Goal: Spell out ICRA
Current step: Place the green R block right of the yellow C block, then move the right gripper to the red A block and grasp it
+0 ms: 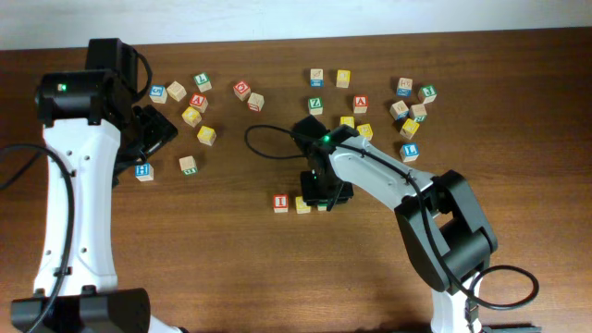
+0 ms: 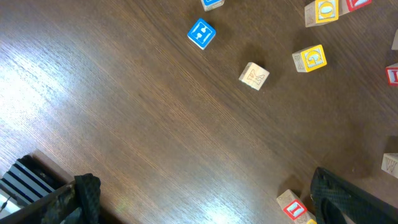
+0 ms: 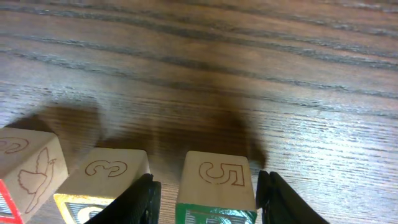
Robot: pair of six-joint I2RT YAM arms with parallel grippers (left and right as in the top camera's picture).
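Three cubes stand in a row near the table's middle: the red "I" cube (image 1: 280, 203), a yellow cube (image 1: 302, 204), and a green cube (image 3: 216, 183) that my right gripper hides from overhead. In the right wrist view the red cube (image 3: 18, 180) and the yellow cube (image 3: 102, 180) sit left of the green one. My right gripper (image 1: 328, 192) (image 3: 211, 202) straddles the green cube, with a gap showing at the left finger. Red "A" cubes lie at the back right (image 1: 361, 104) and back left (image 1: 198, 102). My left gripper (image 1: 157, 129) (image 2: 205, 208) is open and empty. The red "I" cube also shows in the left wrist view (image 2: 292, 208).
Loose cubes are scattered along the back: a group at the back left with a blue cube (image 1: 143, 171) (image 2: 200, 33) and yellow cubes (image 1: 205, 135), and a group at the back right with a green "Z" cube (image 1: 315, 104) and a blue cube (image 1: 410, 151). A black cable (image 1: 264, 139) loops behind the right gripper.
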